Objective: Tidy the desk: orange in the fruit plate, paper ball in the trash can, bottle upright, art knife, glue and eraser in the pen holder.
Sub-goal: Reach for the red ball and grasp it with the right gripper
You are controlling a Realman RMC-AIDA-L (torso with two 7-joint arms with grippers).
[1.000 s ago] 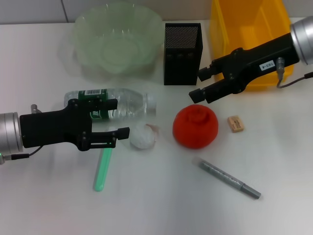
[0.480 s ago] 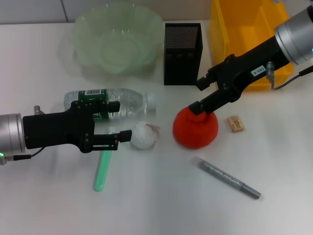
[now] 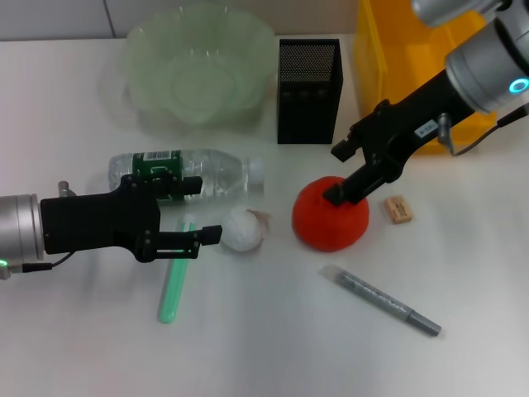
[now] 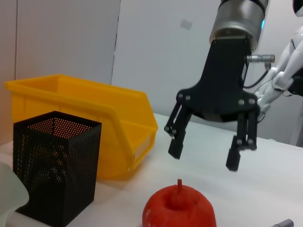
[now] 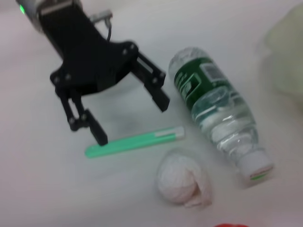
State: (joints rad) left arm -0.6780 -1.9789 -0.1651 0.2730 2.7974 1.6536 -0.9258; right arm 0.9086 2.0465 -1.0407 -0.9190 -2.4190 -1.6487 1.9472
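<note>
Risk: right gripper (image 3: pixel 339 173), jaws wide above the orange (image 3: pixel 331 213), could knock it rolling into the paper ball (image 3: pixel 242 229) while the left gripper (image 3: pixel 202 207) waits spread.

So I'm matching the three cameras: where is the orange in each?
Head view: orange at centre, under the right pincer.
Left wrist view: bottom edge, below that open pincer.
Right wrist view: only a red sliver at the bottom edge.
Shared landmark: the right pincer in the first two.

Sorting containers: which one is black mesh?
The pen holder, standing between the pale green fruit plate and the yellow bin; neither is black mesh.
</note>
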